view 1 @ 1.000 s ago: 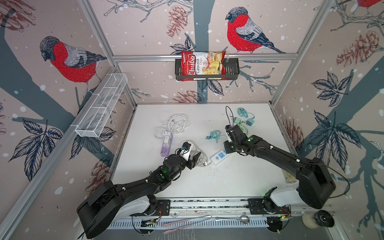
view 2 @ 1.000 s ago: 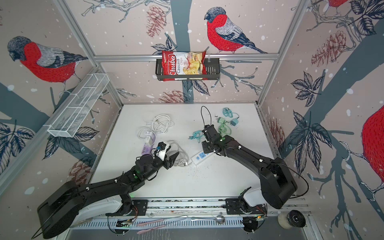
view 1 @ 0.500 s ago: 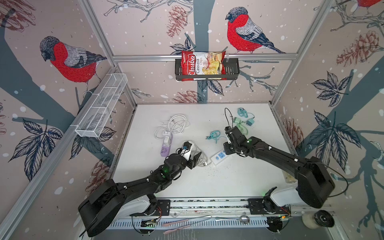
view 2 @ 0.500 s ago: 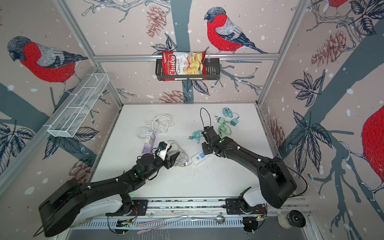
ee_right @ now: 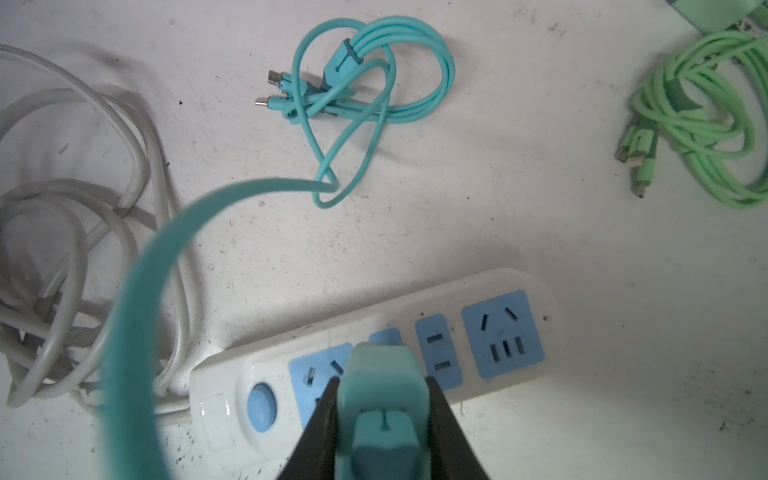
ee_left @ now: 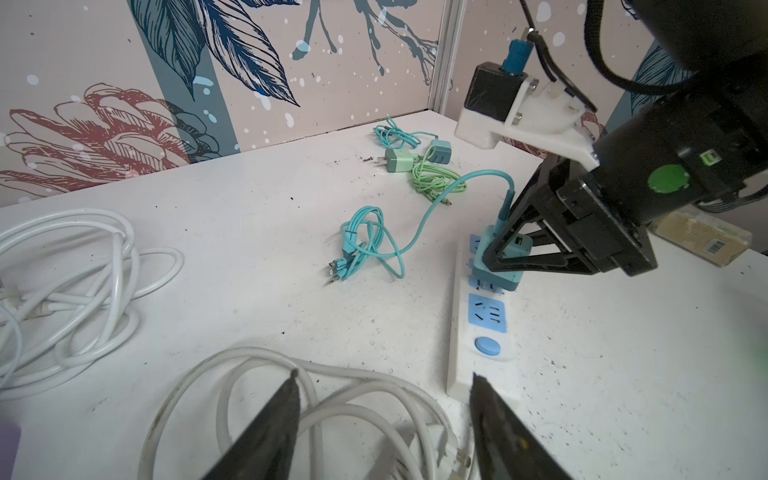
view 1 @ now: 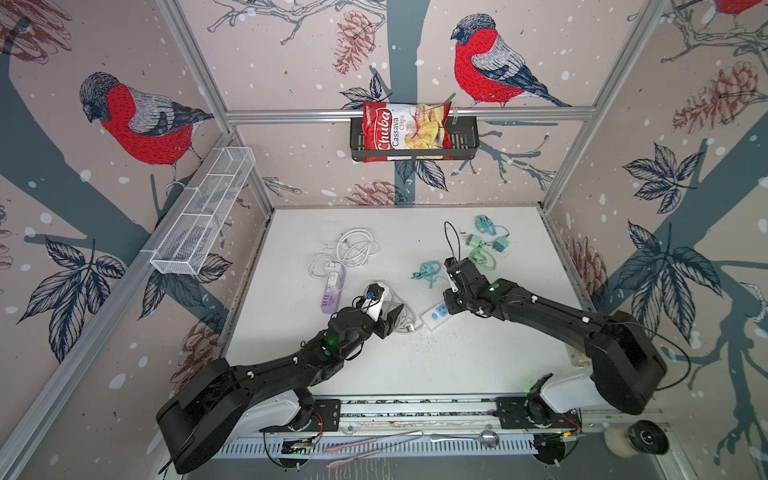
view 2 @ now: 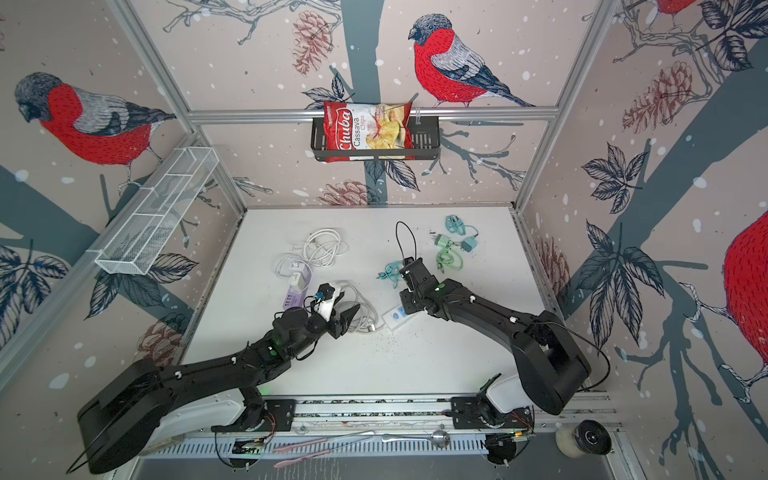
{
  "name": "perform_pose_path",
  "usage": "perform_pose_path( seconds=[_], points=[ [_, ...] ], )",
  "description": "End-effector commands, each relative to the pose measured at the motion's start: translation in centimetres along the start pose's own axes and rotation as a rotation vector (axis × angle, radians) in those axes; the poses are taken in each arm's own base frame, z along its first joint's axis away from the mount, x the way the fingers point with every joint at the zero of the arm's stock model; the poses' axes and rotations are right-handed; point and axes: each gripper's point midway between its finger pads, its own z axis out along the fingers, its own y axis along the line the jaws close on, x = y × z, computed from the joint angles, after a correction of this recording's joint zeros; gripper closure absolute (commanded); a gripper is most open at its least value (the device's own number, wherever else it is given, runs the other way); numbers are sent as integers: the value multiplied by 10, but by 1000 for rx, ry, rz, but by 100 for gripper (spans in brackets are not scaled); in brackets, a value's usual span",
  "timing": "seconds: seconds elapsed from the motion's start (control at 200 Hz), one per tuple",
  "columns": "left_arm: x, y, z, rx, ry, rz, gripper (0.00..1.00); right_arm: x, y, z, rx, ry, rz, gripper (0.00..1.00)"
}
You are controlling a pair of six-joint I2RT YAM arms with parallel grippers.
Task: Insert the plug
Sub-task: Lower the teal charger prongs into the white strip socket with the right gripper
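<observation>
- counter: white and scuffed, with cables scattered across it; both arms reach in from the near edge.
- white cord: loose coil just beside the switch end of the power strip, in both top views.
- power strip: white with blue sockets, lying flat near mid-counter, blue round button at the end nearest the cord.
- right pincer: closed tight on the teal plug, one finger on each side, directly above the strip's middle sockets.
- left pincer: roughly half open, nothing in it, over the white cord by the strip's switch end; can't tell if a fingertip touches the strip.
- teal cable: bundled loop lying on the counter beyond the strip, one strand arcing up to the plug's back.
- teal plug: held over the strip's middle section, slightly tilted; prongs show between its body and the strip face, so not fully seated. Can't tell if the prong tips are in the slots.
</observation>
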Motion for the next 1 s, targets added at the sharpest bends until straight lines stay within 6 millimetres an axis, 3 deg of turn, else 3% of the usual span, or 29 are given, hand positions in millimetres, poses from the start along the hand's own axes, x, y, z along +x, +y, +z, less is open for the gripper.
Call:
perform_pose_path(
  seconds=[0.0,0.355,0.71,0.996],
  points=[
    [-9,-1,0,6,-36,6,37,-5,2,2,-6,-21,-33,100],
    [-9,-3,2,16,-36,15,37,5,-4,6,54,-2,-53,100],
    [-7,-5,6,25,-28,16,38,10,-11,-8,64,-1,-14,100],
    [-9,-5,6,25,-30,20,38,7,-6,-2,45,-46,-48,100]
  ],
)
